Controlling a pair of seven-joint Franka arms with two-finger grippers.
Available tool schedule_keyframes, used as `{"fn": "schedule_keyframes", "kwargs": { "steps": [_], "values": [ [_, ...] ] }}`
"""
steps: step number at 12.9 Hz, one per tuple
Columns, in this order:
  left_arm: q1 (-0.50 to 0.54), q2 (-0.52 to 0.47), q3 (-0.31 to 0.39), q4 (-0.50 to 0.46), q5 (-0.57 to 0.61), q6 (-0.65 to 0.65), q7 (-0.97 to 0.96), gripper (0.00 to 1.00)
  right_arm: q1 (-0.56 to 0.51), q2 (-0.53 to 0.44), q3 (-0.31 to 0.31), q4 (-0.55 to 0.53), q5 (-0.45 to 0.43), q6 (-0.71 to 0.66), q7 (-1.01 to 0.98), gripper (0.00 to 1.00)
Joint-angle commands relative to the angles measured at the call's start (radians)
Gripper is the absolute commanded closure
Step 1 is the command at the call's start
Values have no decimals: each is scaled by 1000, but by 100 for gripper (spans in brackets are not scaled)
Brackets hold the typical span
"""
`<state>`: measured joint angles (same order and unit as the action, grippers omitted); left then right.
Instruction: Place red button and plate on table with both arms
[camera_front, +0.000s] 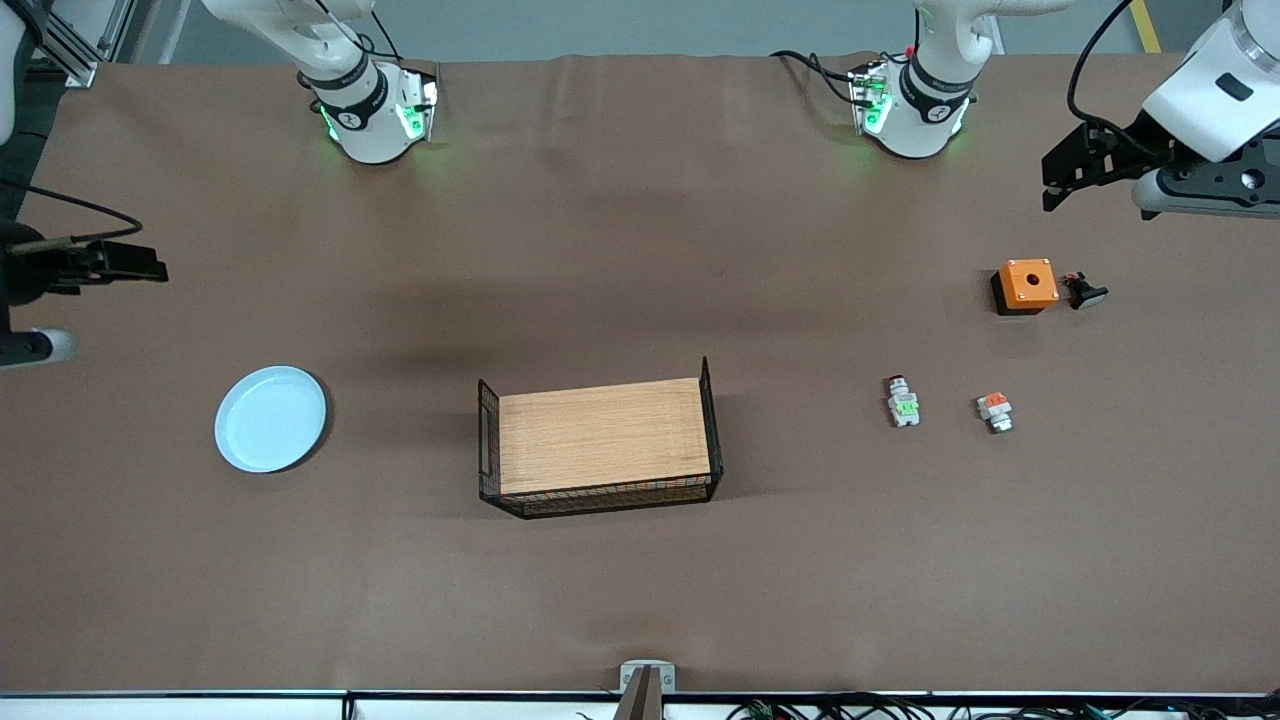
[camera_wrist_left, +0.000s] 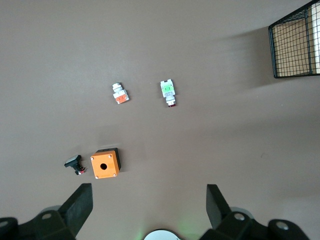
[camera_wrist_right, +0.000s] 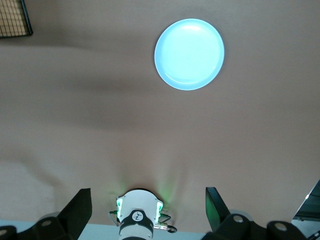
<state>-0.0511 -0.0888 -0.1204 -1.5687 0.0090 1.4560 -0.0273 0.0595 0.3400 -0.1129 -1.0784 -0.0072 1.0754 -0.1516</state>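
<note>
I see the left gripper (camera_front: 1060, 175) high over the surface (camera_front: 640, 580) at the left arm's edge, fingers (camera_wrist_left: 80, 205) wide and empty; the red button (camera_front: 903, 400) lies well apart from them. The right gripper (camera_front: 135, 262) hangs at the right arm's edge, fingers (camera_wrist_right: 77, 210) wide, the plate (camera_front: 271, 418) lying apart from them.

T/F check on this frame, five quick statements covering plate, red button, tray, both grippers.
1. The plate lies bare on the table. True.
2. The red button sits in the wooden tray. False: it lies on the table, toward the left arm's end.
3. The left gripper is open and holds nothing. True.
4. The right gripper grips the plate. False: it is open, clear of the plate.
5. The orange-topped block touches the red button. False: they lie apart.
</note>
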Motion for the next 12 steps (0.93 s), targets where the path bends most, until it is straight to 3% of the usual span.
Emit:
{"fn": "schedule_keyframes", "kwargs": {
  "steps": [1, 6, 8, 12],
  "values": [
    [2, -19, -4, -10, 6, 0, -14, 0, 8, -142, 12, -157, -34, 49, 70, 0],
    [2, -20, -4, -10, 6, 0, -14, 0, 3, -406, 12, -599, -45, 328, 73, 0],
    [2, -20, -4, -10, 6, 0, -14, 0, 3, -470, 13, -708, -25, 414, 73, 0],
    [2, -20, -4, -10, 6, 0, -16, 0, 2, -545, 19, -678, -19, 307, 76, 0]
  ]
}}
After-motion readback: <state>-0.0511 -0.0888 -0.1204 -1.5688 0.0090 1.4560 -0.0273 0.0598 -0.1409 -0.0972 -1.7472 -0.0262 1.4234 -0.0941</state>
